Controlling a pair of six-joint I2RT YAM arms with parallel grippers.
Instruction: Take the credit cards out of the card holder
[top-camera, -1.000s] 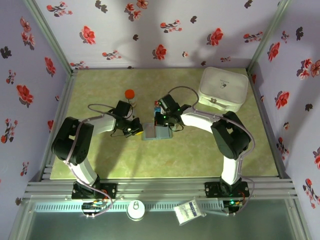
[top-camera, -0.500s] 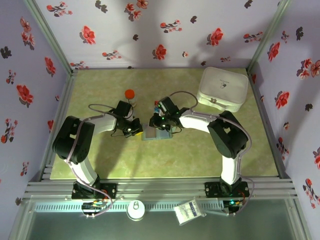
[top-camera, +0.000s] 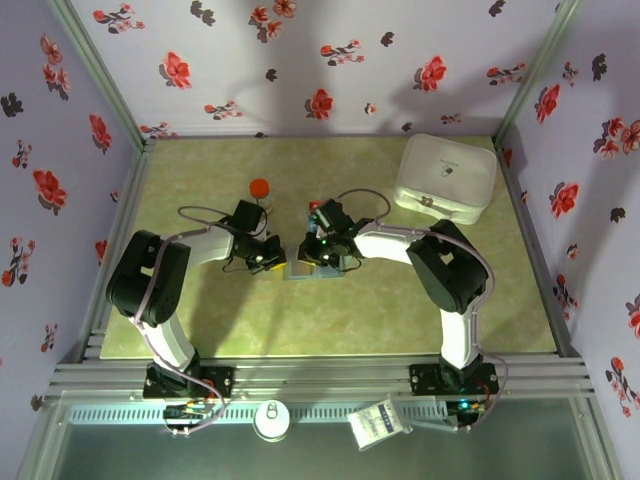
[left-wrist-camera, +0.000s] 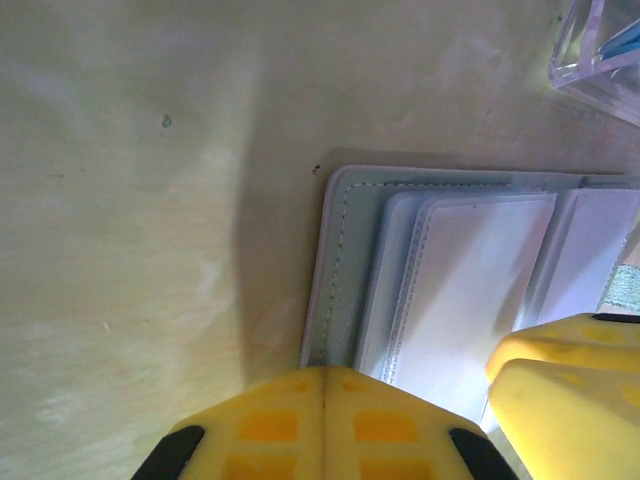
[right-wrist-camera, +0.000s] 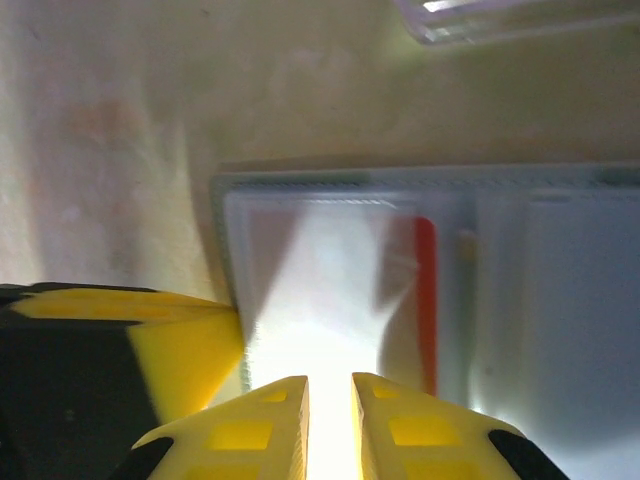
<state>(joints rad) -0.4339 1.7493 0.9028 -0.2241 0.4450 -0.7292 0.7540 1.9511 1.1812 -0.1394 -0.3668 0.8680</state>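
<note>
— Where is the card holder (top-camera: 300, 272)?

— It lies open and flat near the middle of the green table (top-camera: 200, 310), with its pale sleeves facing up and both wrists bent over it.

— And the left gripper (left-wrist-camera: 322, 378)?

— It is at the holder's 9 o'clock in the overhead view. Its yellow fingers are pressed together with the seam closed, and the tips are over the holder's grey outer border. I can't tell whether they bear down on it.

— The right gripper (right-wrist-camera: 328, 385)?

— It comes in over the holder from about 2 o'clock. Its two fingers stand slightly apart, with a thin slit between them, above a pale sleeve. I can't tell whether they touch the sleeve. In the left wrist view, one of its yellow fingers shows just beside the left tips, at their 3 o'clock.

— Any cards?

— A red card (right-wrist-camera: 425, 300) sits in one of the holder's sleeves, showing as a narrow red strip. In the right wrist view it is at 1 o'clock from the right fingertips.

— What else is around?

— A clear plastic box (left-wrist-camera: 595, 55) with something blue inside is near the holder, at its 1 o'clock in the left wrist view, and a strip of table shows between them. Overhead, an orange-capped bottle (top-camera: 259, 188) stands at the holder's 11 o'clock. A white lidded container (top-camera: 447, 178) sits well apart at 2 o'clock.
</note>
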